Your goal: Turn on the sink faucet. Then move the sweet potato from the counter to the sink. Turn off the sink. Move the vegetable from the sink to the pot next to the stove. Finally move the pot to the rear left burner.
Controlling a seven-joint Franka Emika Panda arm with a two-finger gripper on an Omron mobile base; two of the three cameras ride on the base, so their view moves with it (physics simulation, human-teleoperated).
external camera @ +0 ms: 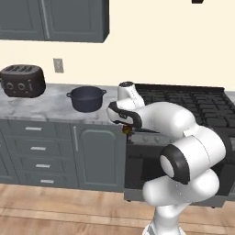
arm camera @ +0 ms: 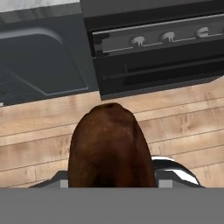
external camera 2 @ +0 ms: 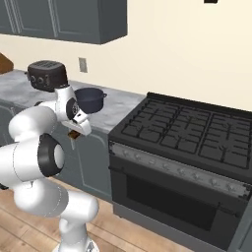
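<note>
Now the claw holds the brown sweet potato out in front of the cabinets.

On the left of the grey marble worktop [external camera: 55, 103] sits a black four-slot toaster [external camera: 22, 81], then a dark blue two-handled pot [external camera: 86, 98], standing well apart from the toaster and near the black gas stove [external camera: 183, 108] at the right. The white arm's claw [external camera: 127, 130] points down, off the worktop edge, in front of the grey cabinet door [external camera: 98, 153] beside the oven. The hand view looks down on the long brown sweet potato [arm camera: 109, 146], gripped between the fingers over the pale wooden floor [arm camera: 183, 118]. It also peeks out as a small orange-brown bit under the claw in both base views.
</note>
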